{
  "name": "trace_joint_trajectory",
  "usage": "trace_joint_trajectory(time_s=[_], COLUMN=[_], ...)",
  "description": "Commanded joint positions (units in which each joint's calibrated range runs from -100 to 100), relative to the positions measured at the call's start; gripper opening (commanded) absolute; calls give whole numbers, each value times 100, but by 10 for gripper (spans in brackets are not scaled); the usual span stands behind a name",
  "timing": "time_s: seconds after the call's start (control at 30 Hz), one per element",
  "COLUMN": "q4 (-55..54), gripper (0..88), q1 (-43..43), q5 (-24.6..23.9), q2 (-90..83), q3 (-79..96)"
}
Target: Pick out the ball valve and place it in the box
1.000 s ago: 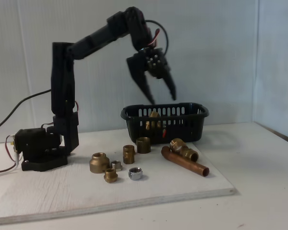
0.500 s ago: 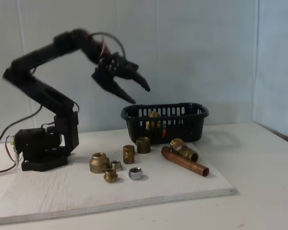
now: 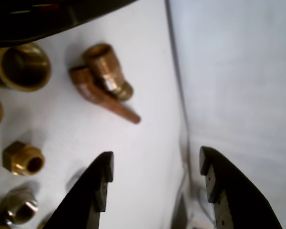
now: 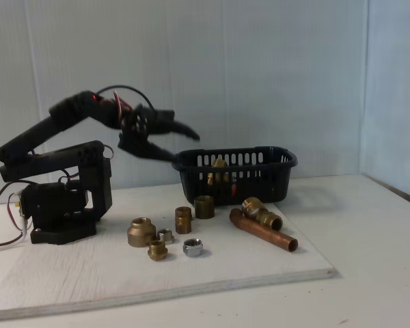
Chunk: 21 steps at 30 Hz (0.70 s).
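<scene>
The gripper hangs part open with nothing in it, fingers pointing right in the fixed view, just left of the box and level with its rim. From the wrist view the gripper shows two dark fingers well apart, bare white board between them. The arm sits folded low over its base. Inside the box, through the slots, the valve shows as brass with a bit of red low down. In front of the box lie loose brass fittings and a silver nut; to their right, a copper pipe touches a brass fitting. The wrist view catches that pipe and fitting too.
</scene>
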Motion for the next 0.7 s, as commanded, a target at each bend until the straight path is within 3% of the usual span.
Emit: trace_joint_trajectory(time_s=[0.0,0.3,0.67], q4=[-247,-634,348], gripper=[195,195,195], q1=[-72,-670,-633], q5=[-9,788,783], q2=[-93,-68,-93], q3=[353,1661,1643])
